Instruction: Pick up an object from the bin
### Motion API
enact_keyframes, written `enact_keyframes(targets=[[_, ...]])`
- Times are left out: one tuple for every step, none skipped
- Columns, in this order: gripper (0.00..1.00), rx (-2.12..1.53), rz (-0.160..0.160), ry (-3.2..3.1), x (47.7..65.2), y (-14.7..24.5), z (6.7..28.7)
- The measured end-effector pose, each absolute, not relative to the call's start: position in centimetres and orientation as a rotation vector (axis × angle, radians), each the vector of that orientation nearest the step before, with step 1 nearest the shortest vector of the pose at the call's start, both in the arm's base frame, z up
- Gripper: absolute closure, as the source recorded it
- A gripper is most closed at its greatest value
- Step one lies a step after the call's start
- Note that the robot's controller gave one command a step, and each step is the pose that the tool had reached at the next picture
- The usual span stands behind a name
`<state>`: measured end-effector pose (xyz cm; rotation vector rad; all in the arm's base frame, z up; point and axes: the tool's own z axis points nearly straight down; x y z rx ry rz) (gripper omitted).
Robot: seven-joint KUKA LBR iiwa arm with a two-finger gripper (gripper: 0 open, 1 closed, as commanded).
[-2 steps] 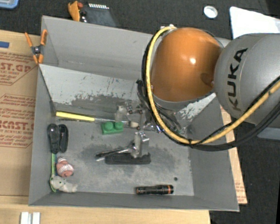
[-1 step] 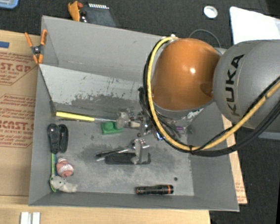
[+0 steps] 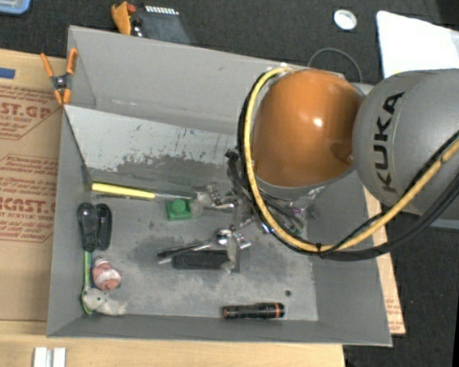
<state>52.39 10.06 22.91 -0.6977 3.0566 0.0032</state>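
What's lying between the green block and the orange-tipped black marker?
A black elongated tool lies flat between the green block and the marker, seen in the camera view.

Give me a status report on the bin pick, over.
Jaws open, empty, low at bin centre. One tip by black elongated object, other near green block. Nothing in the way.
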Motion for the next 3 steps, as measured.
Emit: enact_keyframes(targets=[[0.00,-1.192,0.002,2.896,52.3,12.2,25.4],[0.00,-1.122,0.001,2.911,53.4,10.9,22.5],[0.00,-1.222,0.002,2.875,54.6,10.5,17.0]])
